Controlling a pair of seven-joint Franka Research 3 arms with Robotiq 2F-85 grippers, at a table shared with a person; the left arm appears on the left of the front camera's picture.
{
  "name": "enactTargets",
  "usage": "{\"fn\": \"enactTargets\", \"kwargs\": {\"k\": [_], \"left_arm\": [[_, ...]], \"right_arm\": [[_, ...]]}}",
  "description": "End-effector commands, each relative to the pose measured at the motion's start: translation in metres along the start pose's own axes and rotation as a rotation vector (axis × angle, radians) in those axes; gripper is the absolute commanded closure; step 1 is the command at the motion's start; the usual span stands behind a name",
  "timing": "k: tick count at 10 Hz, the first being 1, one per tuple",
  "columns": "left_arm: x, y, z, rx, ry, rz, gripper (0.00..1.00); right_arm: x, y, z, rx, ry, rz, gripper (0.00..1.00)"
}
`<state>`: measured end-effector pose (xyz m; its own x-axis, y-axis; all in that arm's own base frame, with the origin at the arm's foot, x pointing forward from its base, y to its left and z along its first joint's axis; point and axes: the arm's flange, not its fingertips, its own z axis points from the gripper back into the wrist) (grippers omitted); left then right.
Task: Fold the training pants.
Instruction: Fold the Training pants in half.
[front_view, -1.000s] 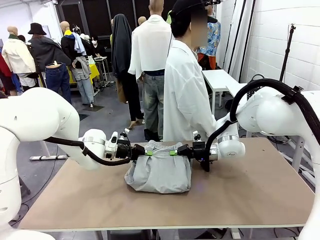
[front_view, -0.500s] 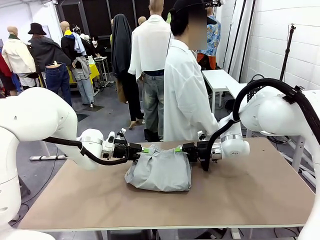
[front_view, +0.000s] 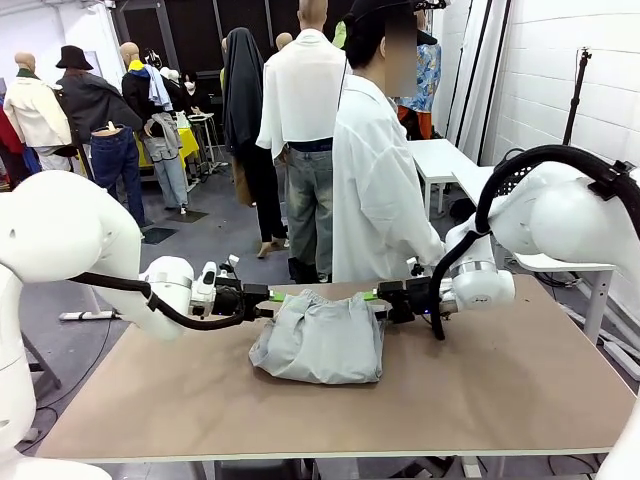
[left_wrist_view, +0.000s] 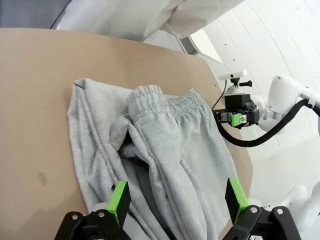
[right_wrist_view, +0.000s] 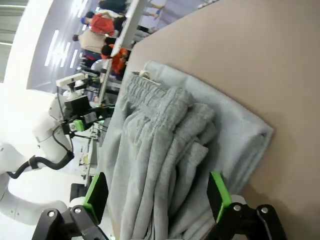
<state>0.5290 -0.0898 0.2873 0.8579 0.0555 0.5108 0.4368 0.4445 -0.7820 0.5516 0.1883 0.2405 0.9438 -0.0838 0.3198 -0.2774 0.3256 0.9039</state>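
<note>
The light grey training pants (front_view: 318, 340) lie in a folded bundle in the middle of the table, with the gathered waistband (left_wrist_view: 165, 100) on top. My left gripper (front_view: 272, 298) hovers at the bundle's upper left corner and my right gripper (front_view: 372, 297) at its upper right. Both are open, and their green pads are clear of the cloth. In the left wrist view the pants (left_wrist_view: 160, 150) spread out beyond my wide-spread left gripper (left_wrist_view: 177, 199), and the right gripper (left_wrist_view: 236, 118) shows farther off. In the right wrist view the pants (right_wrist_view: 170, 145) lie ahead of the right gripper (right_wrist_view: 157, 196).
A person in a white shirt (front_view: 375, 190) stands at the table's far edge, right behind the pants. The brown table (front_view: 500, 380) has bare room to the left, right and front of the bundle. Other people stand farther back.
Both grippers have opened, let go of the pants' upper corners and pulled back outward, left to the left and right to the right. The bundle's top edge has settled.
</note>
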Motion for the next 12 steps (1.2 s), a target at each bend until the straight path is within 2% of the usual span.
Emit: {"fn": "enactTargets", "kwargs": {"k": [1, 3, 6, 8, 9, 12], "left_arm": [[-0.007, -0.015, 0.025, 0.054, -0.046, -0.018, 0.00], [-0.006, -0.029, 0.048, 0.065, -0.096, -0.054, 0.00], [-0.006, -0.047, 0.065, 0.076, -0.135, -0.093, 0.00], [-0.005, -0.051, 0.062, 0.121, -0.141, -0.076, 0.00], [0.004, -0.050, 0.068, 0.061, -0.109, -0.075, 0.00], [0.004, -0.050, 0.068, 0.061, -0.109, -0.075, 0.00]], "right_arm": [[0.000, 0.025, 0.022, -0.096, 0.012, -0.008, 0.00], [0.008, 0.052, 0.043, -0.113, -0.037, 0.044, 0.00], [0.013, 0.077, 0.057, -0.119, -0.052, 0.082, 0.00], [0.012, 0.079, 0.058, -0.092, -0.032, 0.100, 0.00], [0.021, 0.081, 0.057, -0.091, -0.073, 0.106, 0.00], [0.021, 0.081, 0.057, -0.091, -0.073, 0.106, 0.00]]}}
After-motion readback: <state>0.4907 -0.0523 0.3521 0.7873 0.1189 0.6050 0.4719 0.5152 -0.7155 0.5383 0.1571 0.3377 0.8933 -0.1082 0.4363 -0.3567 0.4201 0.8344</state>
